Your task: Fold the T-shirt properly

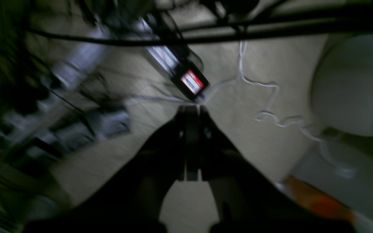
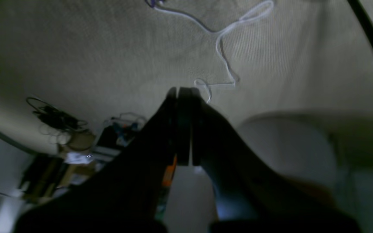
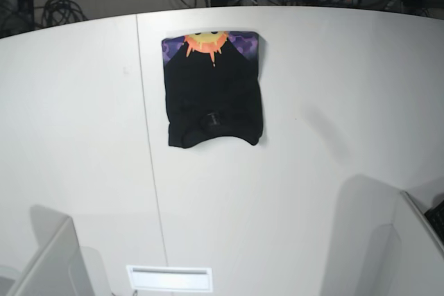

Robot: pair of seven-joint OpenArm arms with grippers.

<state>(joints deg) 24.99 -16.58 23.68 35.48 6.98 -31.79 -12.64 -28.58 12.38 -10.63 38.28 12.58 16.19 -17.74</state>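
So both my grippers, left (image 1: 191, 111) and right (image 2: 184, 92), are clenched on nothing, while the T-shirt (image 3: 214, 98) sits folded on the white table (image 3: 333, 102), sun print peeking out.

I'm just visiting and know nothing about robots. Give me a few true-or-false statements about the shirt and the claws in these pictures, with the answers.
1. The T-shirt lies folded into a compact shape on the white table. True.
2. A sun print shows at the shirt's far edge. True.
3. The left claw is wide open. False: its jaws are shut together.
4. The right claw is gripping the shirt. False: it is shut on nothing, pointing at the carpet.
5. The shirt hangs over the table's edge. False: it lies wholly on the tabletop.
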